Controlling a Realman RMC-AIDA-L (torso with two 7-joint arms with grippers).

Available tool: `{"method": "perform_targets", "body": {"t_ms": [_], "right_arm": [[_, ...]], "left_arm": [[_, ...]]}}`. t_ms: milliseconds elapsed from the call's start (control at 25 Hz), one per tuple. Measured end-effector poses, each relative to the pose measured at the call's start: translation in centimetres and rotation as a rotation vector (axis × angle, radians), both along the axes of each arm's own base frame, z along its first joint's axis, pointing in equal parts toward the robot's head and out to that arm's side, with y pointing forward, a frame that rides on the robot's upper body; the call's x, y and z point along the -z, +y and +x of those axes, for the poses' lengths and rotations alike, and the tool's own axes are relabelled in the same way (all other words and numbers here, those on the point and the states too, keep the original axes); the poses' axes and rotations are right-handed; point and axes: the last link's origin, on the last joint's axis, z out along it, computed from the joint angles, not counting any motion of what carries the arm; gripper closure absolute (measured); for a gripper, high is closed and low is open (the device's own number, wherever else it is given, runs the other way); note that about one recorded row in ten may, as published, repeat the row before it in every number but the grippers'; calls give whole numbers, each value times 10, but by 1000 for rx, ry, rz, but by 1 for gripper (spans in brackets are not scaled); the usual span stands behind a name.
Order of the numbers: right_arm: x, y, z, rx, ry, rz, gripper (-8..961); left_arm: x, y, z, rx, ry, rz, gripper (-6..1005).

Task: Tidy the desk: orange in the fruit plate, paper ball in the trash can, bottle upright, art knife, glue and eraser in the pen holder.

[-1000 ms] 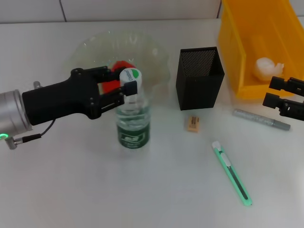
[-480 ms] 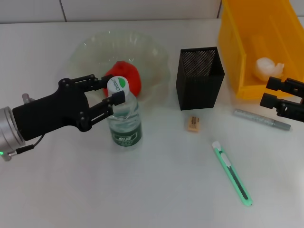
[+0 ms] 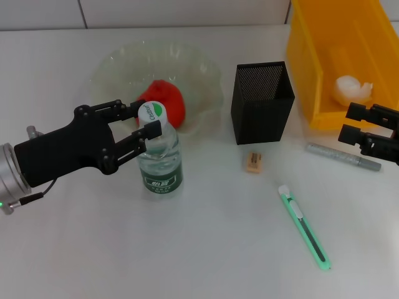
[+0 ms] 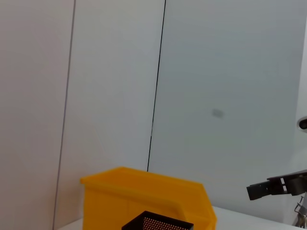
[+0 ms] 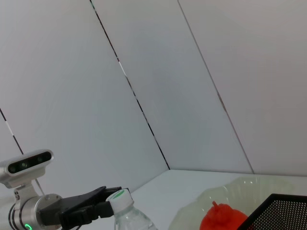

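The clear bottle (image 3: 160,159) with a green label stands upright on the table in front of the fruit plate. My left gripper (image 3: 142,118) is shut on its neck just under the white cap; the right wrist view shows the gripper (image 5: 106,200) and the cap (image 5: 119,195) too. The orange (image 3: 167,99) lies in the clear plate (image 3: 112,62). The eraser (image 3: 252,162), green art knife (image 3: 304,227) and grey glue stick (image 3: 343,157) lie on the table by the black pen holder (image 3: 262,103). The paper ball (image 3: 352,87) lies in the yellow trash bin (image 3: 312,62). My right gripper (image 3: 350,123) is open above the glue stick.
The yellow bin stands at the far right, right behind my right gripper. The pen holder stands between the plate and the bin. The left wrist view shows the bin (image 4: 144,191), the pen holder's rim (image 4: 158,223) and my right gripper (image 4: 276,187) farther off.
My left gripper has moved left and toward the table's front with the bottle, uncovering the orange in the plate. My right gripper has shifted slightly.
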Motion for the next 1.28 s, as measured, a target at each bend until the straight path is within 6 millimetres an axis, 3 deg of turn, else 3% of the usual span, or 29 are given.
{"method": "perform_targets", "body": {"t_ms": [480,680,880,920,960,1080,1120,1280], "right_arm": [[0,-1,0,1,2,-3,208],[0,-3,1,4,6,-2,208],[-2,-4,-1,-11,24,0,208],[-3,-4,-2,-13,29,5,208],[-5,-4,-2,-17,36,12,208],[-12,-4,-4,-27,62,32,209],[-15,-4,-5,-28,71,36,209],[-37,-2,-11,-26,96,14,209]], "left_arm": [[-5,-5,3,15,-55,-10,512],[-6,-6,3,17,-67,-7,313],[-22,-11,6,46,-144,23,155],[-39,-14,8,44,-222,19,123],[-42,-14,8,45,-230,13,123],[-51,-15,9,60,-241,-25,124],[-59,-17,10,106,-199,-118,125],[-56,-21,10,141,-106,-274,126]]}}
